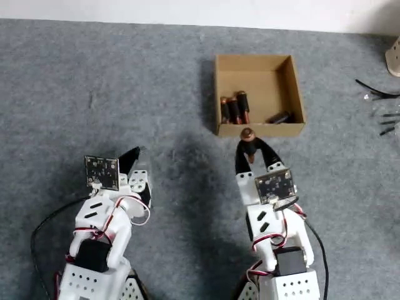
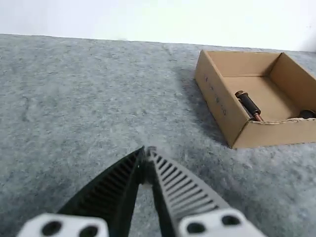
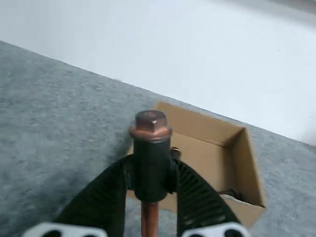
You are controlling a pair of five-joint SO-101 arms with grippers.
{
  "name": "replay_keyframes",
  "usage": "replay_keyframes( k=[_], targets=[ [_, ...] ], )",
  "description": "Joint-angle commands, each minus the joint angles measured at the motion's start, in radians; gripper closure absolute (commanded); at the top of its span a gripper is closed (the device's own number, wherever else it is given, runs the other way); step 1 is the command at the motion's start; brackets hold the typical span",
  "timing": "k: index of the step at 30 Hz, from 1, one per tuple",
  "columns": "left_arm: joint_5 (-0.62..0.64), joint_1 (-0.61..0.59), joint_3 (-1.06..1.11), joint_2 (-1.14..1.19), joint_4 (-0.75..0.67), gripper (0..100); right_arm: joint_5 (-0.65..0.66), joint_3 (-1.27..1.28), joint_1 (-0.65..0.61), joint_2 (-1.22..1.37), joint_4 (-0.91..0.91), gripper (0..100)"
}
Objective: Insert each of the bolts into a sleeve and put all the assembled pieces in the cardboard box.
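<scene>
Clamped upright in the right pincer (image 3: 151, 175), a sleeved bolt (image 3: 150, 148) hovers with the cardboard box (image 3: 244, 168) just ahead, several assembled pieces (image 1: 234, 109) inside. Left pincer (image 2: 147, 160) is closed, empty. Seemingly only this drop remains.

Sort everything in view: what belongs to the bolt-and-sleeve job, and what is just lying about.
Job:
box
assembled pieces inside it
held piece, bolt in sleeve, gripped by the right tool
left tool, shut and empty

Lying about:
black cables at the far right of the high view
white object beyond them
</scene>
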Motion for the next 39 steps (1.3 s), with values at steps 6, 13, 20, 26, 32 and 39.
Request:
replay_keyframes(
  k=[6,13,20,26,32,39],
  targets=[
    [-0.009,-0.013,0.019,0.001,-0.028,99,-0.003,0.099,0.064,-0.016,-0.022,99.4],
    [-0.008,-0.013,0.019,-0.001,-0.032,99,0.064,0.082,0.056,0.105,-0.203,99.4],
    [-0.008,-0.013,0.019,0.001,-0.031,99,0.044,-0.348,0.054,0.694,-0.242,99.4],
    [-0.009,-0.013,0.019,0.001,-0.031,99,-0.23,-0.82,0.081,1.305,-0.236,99.4],
    [-0.009,-0.013,0.019,0.001,-0.032,99,-0.319,-1.119,0.114,1.759,-0.237,99.4],
    [-0.009,-0.013,0.019,0.001,-0.034,99,-0.319,-1.366,0.128,2.078,-0.236,99.4]
  ],
)
